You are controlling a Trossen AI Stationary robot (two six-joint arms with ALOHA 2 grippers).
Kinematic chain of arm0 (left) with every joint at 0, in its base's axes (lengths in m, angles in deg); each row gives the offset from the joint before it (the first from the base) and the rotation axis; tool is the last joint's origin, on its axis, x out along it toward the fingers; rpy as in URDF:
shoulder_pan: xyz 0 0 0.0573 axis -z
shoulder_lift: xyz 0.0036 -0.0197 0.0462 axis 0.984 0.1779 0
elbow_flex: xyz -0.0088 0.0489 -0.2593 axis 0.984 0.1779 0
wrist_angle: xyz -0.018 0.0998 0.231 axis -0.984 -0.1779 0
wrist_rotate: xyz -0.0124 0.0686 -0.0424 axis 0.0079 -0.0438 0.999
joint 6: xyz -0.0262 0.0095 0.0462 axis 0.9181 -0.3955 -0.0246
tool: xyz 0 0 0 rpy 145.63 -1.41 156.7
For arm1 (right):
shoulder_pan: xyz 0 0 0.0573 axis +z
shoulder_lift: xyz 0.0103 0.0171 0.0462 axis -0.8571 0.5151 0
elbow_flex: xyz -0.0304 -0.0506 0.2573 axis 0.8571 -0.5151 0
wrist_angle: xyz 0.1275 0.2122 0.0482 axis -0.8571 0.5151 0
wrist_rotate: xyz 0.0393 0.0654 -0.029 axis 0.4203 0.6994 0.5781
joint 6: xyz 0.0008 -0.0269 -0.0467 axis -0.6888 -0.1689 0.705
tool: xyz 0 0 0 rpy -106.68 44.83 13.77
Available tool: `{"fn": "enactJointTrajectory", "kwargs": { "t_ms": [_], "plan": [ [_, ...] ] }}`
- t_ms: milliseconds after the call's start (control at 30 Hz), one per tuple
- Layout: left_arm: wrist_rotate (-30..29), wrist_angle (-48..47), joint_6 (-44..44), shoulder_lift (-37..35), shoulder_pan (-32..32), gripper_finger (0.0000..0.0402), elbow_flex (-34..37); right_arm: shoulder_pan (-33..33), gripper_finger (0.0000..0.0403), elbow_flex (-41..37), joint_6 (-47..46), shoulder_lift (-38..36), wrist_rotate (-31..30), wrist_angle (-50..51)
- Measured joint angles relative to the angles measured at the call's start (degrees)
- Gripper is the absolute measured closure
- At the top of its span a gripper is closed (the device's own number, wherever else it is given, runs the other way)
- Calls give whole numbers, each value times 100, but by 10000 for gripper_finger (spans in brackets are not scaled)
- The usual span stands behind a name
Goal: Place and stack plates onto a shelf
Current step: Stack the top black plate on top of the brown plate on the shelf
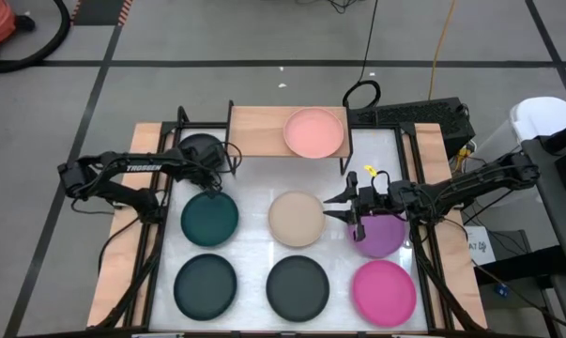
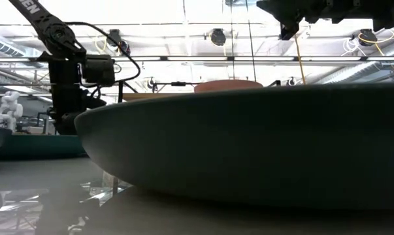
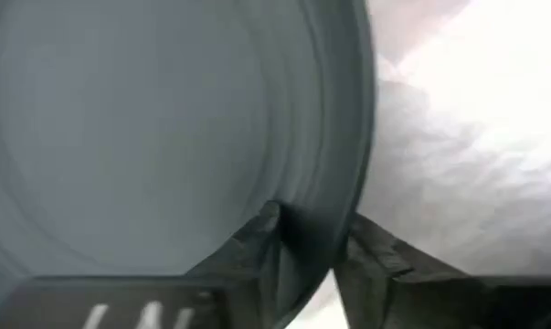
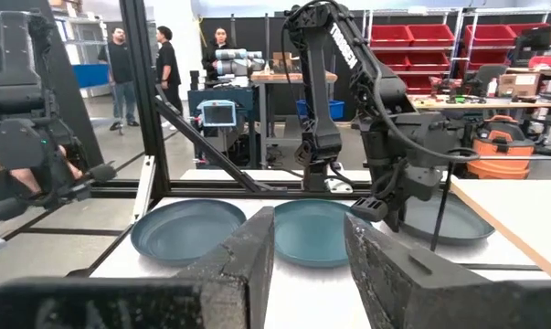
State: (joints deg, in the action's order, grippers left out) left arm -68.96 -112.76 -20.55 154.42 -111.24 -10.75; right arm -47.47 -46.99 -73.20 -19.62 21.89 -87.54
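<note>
Left fingers clamp the grey plate rim at the shelf's nine o'clock; lift level before sliding across. Right fingers hover apart.

The white tabletop carried the light-wood shelf along its far edge. One pale pink plate sat on the shelf's right half. Just left of the shelf lay a dark grey plate. Nearer than the shelf stood a row of teal plate, beige plate and purple plate. Farthest from the shelf lay two more dark plates and a magenta plate.
</note>
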Motion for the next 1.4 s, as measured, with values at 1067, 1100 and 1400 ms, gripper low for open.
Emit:
{"fn": "enactJointTrajectory", "kwargs": {
  "t_ms": [1067,1100,1400],
  "plan": [
    [-1385,-1870,-570,-1020,358,389,-2950,-7,287,0,77,0,-153,-57],
    [-1478,-1866,-575,-959,392,389,-3103,-4,287,0,78,0,-239,-90],
    [-1703,-1482,-1815,100,1180,389,-4459,-4,287,0,315,-2,-385,-279]
  ]
}}
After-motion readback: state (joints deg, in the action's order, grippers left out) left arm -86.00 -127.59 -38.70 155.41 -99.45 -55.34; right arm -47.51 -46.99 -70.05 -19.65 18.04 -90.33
